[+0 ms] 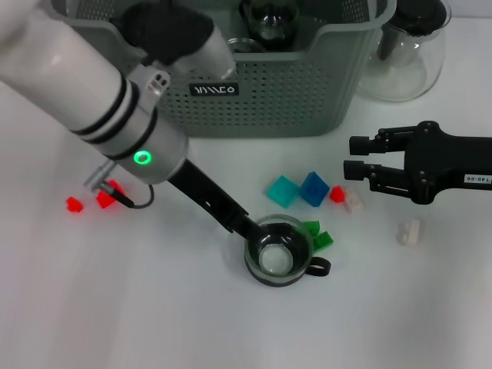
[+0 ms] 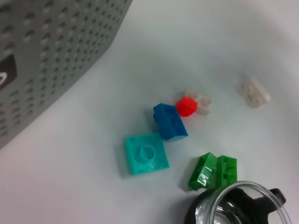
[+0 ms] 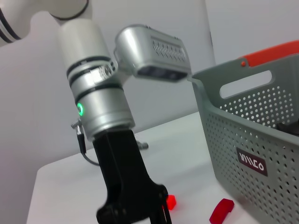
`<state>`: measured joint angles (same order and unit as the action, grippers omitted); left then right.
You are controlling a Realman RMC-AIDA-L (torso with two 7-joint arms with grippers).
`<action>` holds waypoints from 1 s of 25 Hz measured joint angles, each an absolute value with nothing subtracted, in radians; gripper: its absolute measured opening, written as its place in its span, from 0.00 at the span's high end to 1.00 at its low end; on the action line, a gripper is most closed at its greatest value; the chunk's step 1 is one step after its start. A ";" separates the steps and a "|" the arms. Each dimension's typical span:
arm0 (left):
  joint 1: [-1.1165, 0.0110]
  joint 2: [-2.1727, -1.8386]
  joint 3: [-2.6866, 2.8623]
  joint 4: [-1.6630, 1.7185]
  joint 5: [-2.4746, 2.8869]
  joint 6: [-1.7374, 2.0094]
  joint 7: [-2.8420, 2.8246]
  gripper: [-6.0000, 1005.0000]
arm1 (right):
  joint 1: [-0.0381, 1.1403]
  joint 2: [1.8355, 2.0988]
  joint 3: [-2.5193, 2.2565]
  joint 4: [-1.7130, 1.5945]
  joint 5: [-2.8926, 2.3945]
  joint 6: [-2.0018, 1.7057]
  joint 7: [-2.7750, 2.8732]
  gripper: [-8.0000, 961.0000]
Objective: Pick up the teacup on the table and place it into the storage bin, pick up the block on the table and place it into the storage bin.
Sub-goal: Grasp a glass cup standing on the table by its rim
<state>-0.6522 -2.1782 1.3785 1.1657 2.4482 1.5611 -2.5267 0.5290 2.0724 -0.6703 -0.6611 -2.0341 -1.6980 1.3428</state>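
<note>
Teacup (image 1: pixel 278 257): clear glass with a dark handle, standing upright on the counter (image 1: pixel 154 323) at lower centre of the head view.
Left gripper (image 1: pixel 250 228): at the teacup's rim on its upper-left side; whether the jaws are apart or clamped cannot be told.
Blocks: two green blocks (image 1: pixel 317 234) just beside the cup; teal block (image 1: pixel 283 191) and blue block (image 1: pixel 314 187) above them; red and white pieces nearby.
Storage bin (image 1: pixel 292 100): across the top of the frame, well apart from the cup; glassware already sits inside.
Right gripper (image 1: pixel 355 168): parked at right, jaws apart, holding nothing.
Step in hand, judged: grasping the teacup.
Advice: pinch the wall squarely, lift vertically, avoid nudging the green blocks.
</note>
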 joint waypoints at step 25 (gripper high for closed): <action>-0.679 -2.176 1.474 1.040 2.440 1.440 -2.589 0.72 | 0.526 2.072 -0.670 -0.660 -2.034 -1.698 1.344 0.55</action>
<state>-0.6786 -2.1759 1.4743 1.0398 2.4397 1.4402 -2.5891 0.5263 2.0724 -0.6703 -0.6596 -2.0340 -1.6981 1.3438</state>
